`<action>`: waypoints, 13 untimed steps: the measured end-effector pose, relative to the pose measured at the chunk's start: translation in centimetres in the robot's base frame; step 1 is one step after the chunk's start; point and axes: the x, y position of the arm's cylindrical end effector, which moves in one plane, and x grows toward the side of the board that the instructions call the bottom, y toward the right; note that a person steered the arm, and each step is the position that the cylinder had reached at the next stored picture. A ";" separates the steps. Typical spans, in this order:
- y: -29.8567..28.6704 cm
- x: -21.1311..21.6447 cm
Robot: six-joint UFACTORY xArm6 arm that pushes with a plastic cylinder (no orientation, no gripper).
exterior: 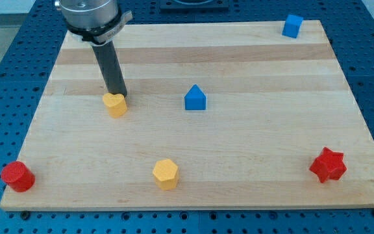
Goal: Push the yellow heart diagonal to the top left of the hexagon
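Our tip (119,95) touches the yellow heart (115,104) at its 12 o'clock edge; our tool is a bare rod, grasping nothing. The heart sits on the surface (252,149) at 11 o'clock from the yellow hexagon (165,173).

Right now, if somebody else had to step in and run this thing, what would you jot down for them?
My tip sits right at the top edge of the yellow heart, touching or nearly so.
The yellow hexagon lies lower and to the view's right of the heart, near the bottom edge of the board.
Done: the heart already lies up and left of the hexagon, though well apart from it.
Left: probably nudge the heart closer along that diagonal.
The blue blocks and red blocks lie well clear of that path.
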 end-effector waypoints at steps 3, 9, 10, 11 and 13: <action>-0.5 2.2; -3.3 6.9; -4.3 7.0; -5.2 7.0; -2.8 5.6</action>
